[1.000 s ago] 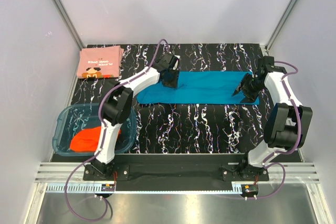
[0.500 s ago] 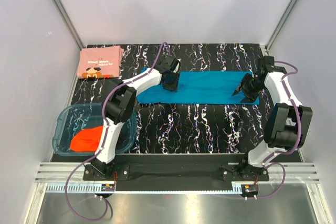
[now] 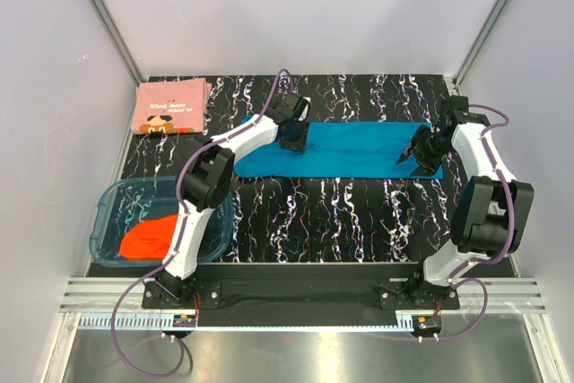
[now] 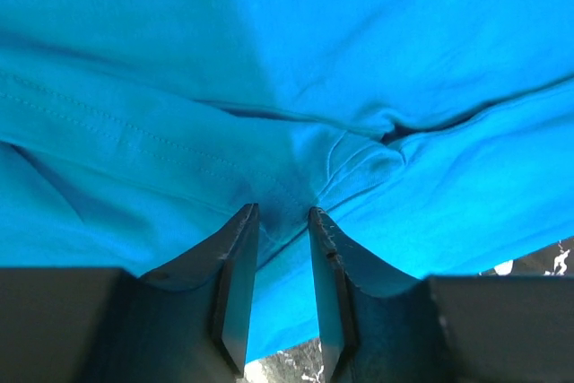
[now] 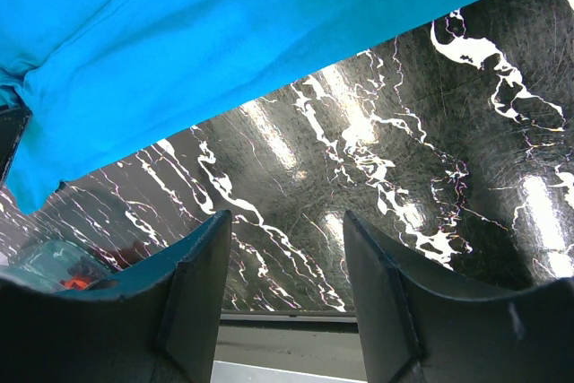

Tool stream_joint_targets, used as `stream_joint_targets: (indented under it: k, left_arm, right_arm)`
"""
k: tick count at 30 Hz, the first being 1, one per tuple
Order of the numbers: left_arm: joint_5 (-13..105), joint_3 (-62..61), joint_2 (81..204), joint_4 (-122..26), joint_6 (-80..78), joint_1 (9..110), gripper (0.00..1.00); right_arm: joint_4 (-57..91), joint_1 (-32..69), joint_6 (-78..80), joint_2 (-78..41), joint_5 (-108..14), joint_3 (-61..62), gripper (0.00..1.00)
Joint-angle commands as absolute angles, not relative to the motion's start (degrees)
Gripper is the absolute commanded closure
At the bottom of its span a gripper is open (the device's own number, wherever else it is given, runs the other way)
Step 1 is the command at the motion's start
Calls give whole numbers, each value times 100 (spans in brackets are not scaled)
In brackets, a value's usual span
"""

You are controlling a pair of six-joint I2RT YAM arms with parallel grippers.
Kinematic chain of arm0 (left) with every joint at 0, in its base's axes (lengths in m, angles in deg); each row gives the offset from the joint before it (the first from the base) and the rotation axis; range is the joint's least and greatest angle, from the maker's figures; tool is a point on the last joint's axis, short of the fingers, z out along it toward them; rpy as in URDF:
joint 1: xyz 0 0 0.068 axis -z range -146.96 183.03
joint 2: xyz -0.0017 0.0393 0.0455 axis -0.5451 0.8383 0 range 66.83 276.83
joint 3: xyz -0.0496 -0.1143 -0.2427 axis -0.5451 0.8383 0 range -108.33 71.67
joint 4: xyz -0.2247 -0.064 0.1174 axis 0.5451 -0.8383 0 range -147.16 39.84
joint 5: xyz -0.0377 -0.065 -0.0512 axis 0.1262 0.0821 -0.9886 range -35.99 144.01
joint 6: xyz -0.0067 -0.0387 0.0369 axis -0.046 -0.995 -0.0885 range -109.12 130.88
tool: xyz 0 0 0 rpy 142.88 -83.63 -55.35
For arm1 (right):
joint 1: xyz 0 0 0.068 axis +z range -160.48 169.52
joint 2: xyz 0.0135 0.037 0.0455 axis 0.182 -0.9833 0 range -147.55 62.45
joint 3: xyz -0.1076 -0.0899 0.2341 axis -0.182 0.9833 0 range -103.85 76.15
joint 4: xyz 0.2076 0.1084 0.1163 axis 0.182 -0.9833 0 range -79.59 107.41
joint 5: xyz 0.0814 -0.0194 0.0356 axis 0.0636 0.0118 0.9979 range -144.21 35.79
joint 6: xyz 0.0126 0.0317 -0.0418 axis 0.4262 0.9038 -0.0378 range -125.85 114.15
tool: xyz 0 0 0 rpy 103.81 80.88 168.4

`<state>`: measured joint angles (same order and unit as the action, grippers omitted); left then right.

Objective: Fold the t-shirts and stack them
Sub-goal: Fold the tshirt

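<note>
Overhead, the teal-blue t-shirt [image 3: 359, 148] lies stretched as a long, narrow band across the back half of the black, white-veined desk [image 3: 359, 213], its left end drooping a little toward the near side. The salmon-pink t-shirt [image 3: 170, 105] sits folded square in the far left corner with its dark print facing up. The orange-red t-shirt [image 3: 148, 238] is bunched inside the clear blue-tinted tub [image 3: 106, 221] at the near left. From above, the left pincer [image 3: 291, 136] is down on the teal cloth near its left end and the right pincer [image 3: 414, 154] sits at its right end, but this view does not show how either stands. The wrist cameras settle that. The left wrist view is filled with teal fabric showing stitched hems and a puckered crease. The left pincer [image 4: 280, 221] is nearly pressed together, its dark fingers a little apart over a gathered fold of the shirt. The right wrist view shows the right pincer [image 5: 285, 221] spread wide with only bare desk between its fingers [image 5: 193, 293]. There the teal shirt's edge [image 5: 224, 51] lies just beyond the tips, not between them, and a corner of the tub [image 5: 45, 262] shows at the lower left.
</note>
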<state>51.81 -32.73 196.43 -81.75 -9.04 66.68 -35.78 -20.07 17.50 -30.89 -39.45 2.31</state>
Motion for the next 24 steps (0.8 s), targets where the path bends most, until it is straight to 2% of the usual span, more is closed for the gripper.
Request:
stream_joint_targets:
  k: [1,4,7,13,18,22,24]
  left_arm:
    - [5278,-3608,19778,-8074,-872,6696,67]
    - [5295,-3582,19779,-8075,-854,6687,74]
    - [5383,-3582,19674,-8040,-767,6713,87]
    - [6217,-3818,19646,-7847,-442,6880,95]
    - [6332,-4398,19989,-7680,-388,6889,96]
    - [6368,-4460,20130,-7144,-222,6907,92]
    - [6341,-4591,20287,-6846,-169,6907,84]
  right_arm:
    - [-3550,-2006,1683,-3045,-3769,109,40]
    - [-3550,-2006,1683,-3045,-3769,109,40]
    - [-3550,-2006,1674,-3063,-3778,118,40]
    - [-3558,-1998,1709,-3098,-3699,153,39]
    - [-3638,-1945,1779,-3089,-3637,127,39]
    - [-3655,-1919,1823,-3133,-3593,144,38]
    - [-3734,-1927,1797,-3159,-3637,74,38]
